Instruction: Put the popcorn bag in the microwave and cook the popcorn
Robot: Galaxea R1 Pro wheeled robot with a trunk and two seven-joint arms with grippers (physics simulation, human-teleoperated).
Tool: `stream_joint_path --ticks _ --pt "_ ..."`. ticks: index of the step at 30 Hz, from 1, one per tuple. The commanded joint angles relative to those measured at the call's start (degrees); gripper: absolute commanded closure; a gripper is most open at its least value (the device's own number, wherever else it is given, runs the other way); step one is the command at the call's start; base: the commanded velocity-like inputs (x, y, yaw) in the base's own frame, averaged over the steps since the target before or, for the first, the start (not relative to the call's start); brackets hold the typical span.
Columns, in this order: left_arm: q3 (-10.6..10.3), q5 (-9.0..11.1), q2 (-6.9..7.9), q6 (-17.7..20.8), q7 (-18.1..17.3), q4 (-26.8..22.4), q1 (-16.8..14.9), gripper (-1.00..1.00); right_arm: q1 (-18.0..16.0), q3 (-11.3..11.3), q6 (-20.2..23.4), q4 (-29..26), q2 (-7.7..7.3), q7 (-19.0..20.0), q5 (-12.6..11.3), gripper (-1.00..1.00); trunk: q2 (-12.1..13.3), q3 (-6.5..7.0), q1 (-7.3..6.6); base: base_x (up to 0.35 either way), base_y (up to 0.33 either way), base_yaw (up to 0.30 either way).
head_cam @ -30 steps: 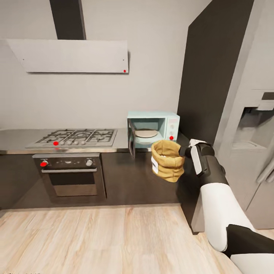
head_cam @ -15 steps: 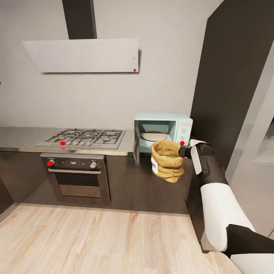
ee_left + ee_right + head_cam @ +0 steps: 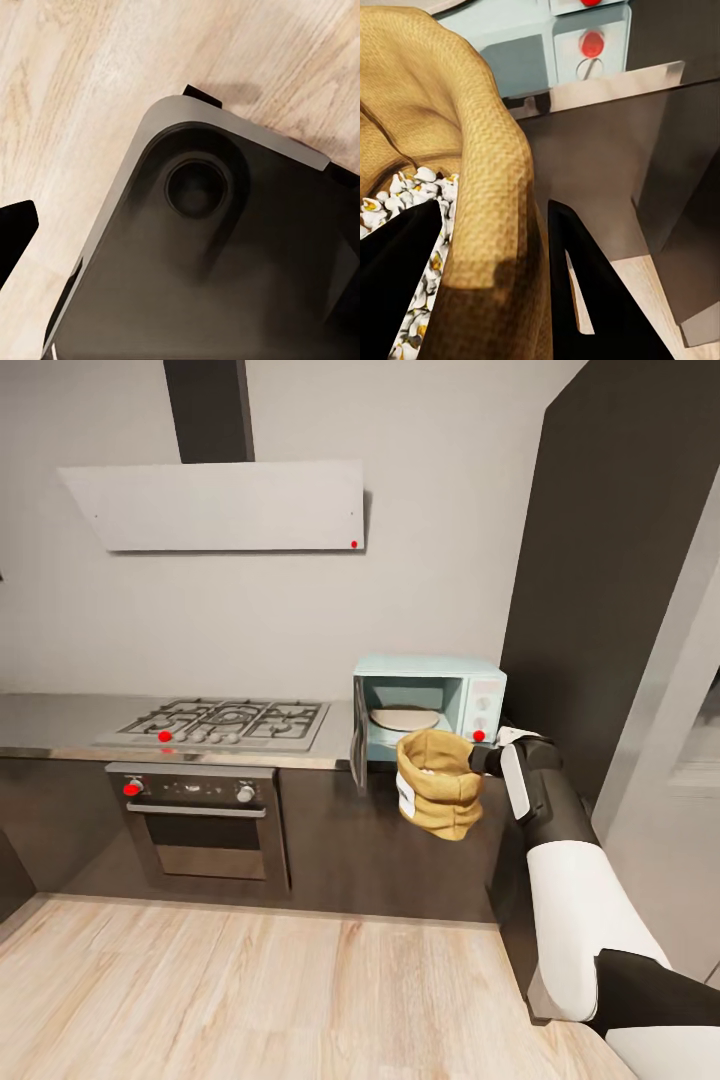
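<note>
While the right arm [image 3: 570,880] reached forward from the lower right of the head view, its white forearm rose toward a dark wrist section, and the right gripper [image 3: 478,760] pointed left toward the cabinets. That gripper was clamped on the rim of the popcorn bag [image 3: 438,784]: in the right wrist view one dark finger [image 3: 397,285] sat inside the sack among the kernels and the other finger [image 3: 585,292] pressed against the outside of the rolled wall. One bag was present. It hung upright in the air in front of the dark cabinet fronts, below and just in front of the microwave opening, clear of the countertop [image 3: 50,725]. The popcorn [image 3: 416,225] inside showed as many pale, puffed pieces, too many to count.

The left wrist view looked down on one dark rounded base panel [image 3: 225,262] with a round recess, over the pale plank floor [image 3: 75,90]. One dark fingertip of the left gripper [image 3: 15,232] showed at the frame edge; whether that gripper was open or closed could not be told.

Farther back stood one microwave [image 3: 430,705] on the countertop, its door [image 3: 358,745] swung open to the left and one round turntable plate [image 3: 404,717] inside. Two knobs and one red dot marked its panel. Beside it lay one gas hob [image 3: 225,723] above one built-in oven [image 3: 200,820], with one white hood [image 3: 215,505] on the wall.
</note>
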Motion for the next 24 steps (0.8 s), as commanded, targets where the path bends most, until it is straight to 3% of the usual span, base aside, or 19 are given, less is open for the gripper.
stream_joint_path --ticks 1,11,19,21,24 --pt "0.0 0.1 0.0 0.0 0.1 -0.1 0.0 -1.0 0.0 -0.1 0.2 -0.1 0.05 -0.2 -0.2 1.0 0.0 -0.05 0.0 0.0 0.0 0.0" --pt "0.0 0.0 0.0 -0.1 0.1 -0.1 0.0 -1.0 0.0 0.2 0.3 0.9 -0.57 0.4 -0.8 1.0 0.0 -0.05 0.0 0.0 0.0 0.0" --pt "0.0 0.0 0.0 -0.1 0.1 -0.1 0.0 -1.0 -0.1 1.3 0.2 1.7 0.19 -0.5 -0.4 1.0 0.0 -0.05 0.0 0.0 0.0 0.0" --pt "0.0 0.0 0.0 -0.1 0.1 -0.1 0.0 -1.0 -1.3 1.7 0.0 4.0 0.21 -0.6 -0.4 1.0 0.0 -0.05 0.0 0.0 0.0 0.0" --pt "0.0 0.0 0.0 -0.1 0.1 -0.1 0.0 -1.0 -6.0 1.8 -0.6 10.2 0.29 -0.8 -0.3 1.0 0.0 -0.05 0.0 0.0 0.0 0.0"
